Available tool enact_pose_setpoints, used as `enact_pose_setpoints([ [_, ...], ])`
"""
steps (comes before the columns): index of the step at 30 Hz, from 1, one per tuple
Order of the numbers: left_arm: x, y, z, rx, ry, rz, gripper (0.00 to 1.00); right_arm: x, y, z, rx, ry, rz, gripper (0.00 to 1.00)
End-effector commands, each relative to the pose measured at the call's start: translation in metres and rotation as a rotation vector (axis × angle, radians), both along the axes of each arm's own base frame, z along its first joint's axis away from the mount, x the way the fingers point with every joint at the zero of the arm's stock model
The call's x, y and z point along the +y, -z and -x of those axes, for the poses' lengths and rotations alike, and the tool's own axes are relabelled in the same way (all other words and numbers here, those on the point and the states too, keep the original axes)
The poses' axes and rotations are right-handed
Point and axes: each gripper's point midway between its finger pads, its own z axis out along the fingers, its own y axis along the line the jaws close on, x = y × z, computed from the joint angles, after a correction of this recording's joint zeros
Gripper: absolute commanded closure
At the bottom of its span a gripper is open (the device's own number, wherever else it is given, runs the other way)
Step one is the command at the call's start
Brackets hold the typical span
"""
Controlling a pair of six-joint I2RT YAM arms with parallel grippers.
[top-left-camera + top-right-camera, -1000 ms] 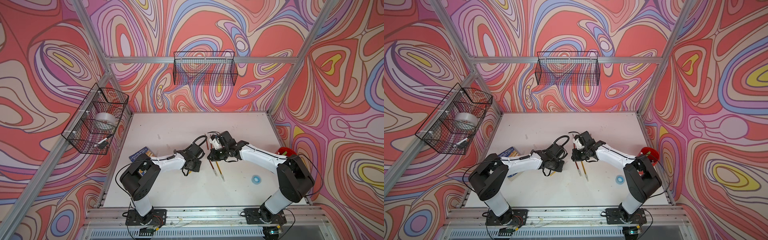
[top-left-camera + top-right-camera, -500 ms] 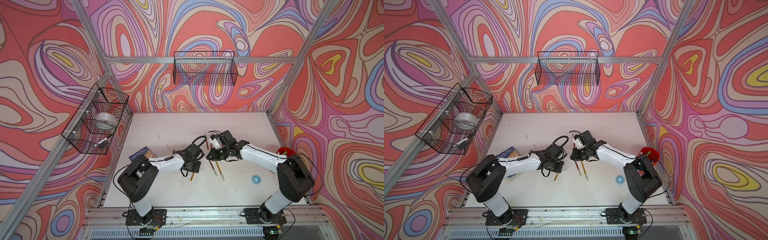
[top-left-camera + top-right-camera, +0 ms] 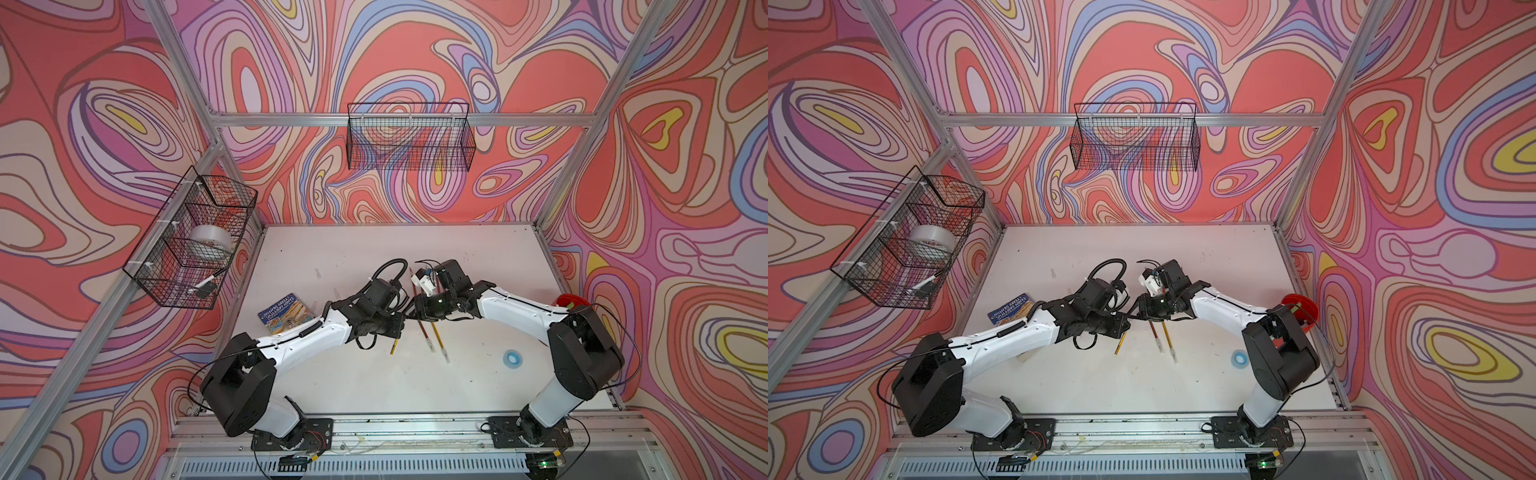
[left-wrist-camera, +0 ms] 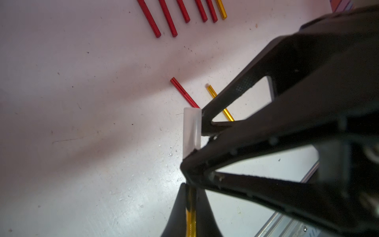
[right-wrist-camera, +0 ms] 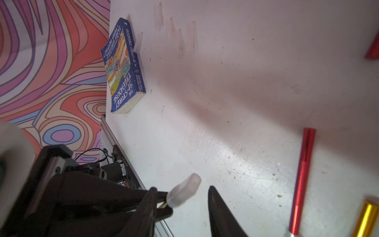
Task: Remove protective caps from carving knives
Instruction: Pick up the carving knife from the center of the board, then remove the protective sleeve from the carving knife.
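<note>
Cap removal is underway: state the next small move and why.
Probably shut the right gripper on the translucent whitish plastic cap: its jaws stand open around the cap, which still covers the tip of the thin yellow-handled carving knife clamped in the left gripper.

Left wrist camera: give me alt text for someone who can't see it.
A translucent protective cap sits on the tip of a yellow knife clamped in the left gripper, with the open right gripper straddling it. Behind, loose red and yellow knives lie on the white table.
</note>
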Motion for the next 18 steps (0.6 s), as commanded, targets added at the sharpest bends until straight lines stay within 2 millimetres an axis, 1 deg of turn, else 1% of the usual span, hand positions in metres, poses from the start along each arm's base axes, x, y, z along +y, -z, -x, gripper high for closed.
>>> enact_pose_setpoints([
  [1,-0.005,-0.012,0.000,0.000,0.004,0.027,1.00,0.005,-0.014,-0.004,-0.018,0.001,-0.045,0.67],
  [2,-0.005,-0.013,-0.001,-0.002,0.003,0.031,1.00,0.005,-0.014,-0.005,-0.020,0.001,-0.044,0.75],
  [3,-0.006,-0.014,-0.001,0.001,0.001,0.033,1.00,0.005,-0.014,-0.004,-0.018,0.000,-0.045,0.79],
  [7,-0.007,-0.016,-0.001,0.006,0.001,0.043,1.00,0.005,-0.014,-0.006,-0.018,0.007,-0.047,0.93],
  [9,-0.007,-0.016,0.000,0.009,0.001,0.046,1.00,0.004,-0.015,-0.009,-0.032,0.023,-0.035,1.00],
  [14,-0.006,-0.014,0.002,0.017,-0.001,0.058,1.00,0.005,-0.020,-0.023,-0.059,0.041,-0.021,1.00],
  [18,-0.006,-0.010,0.007,0.030,0.006,0.071,1.00,0.012,-0.025,-0.037,-0.076,0.048,-0.031,1.00],
])
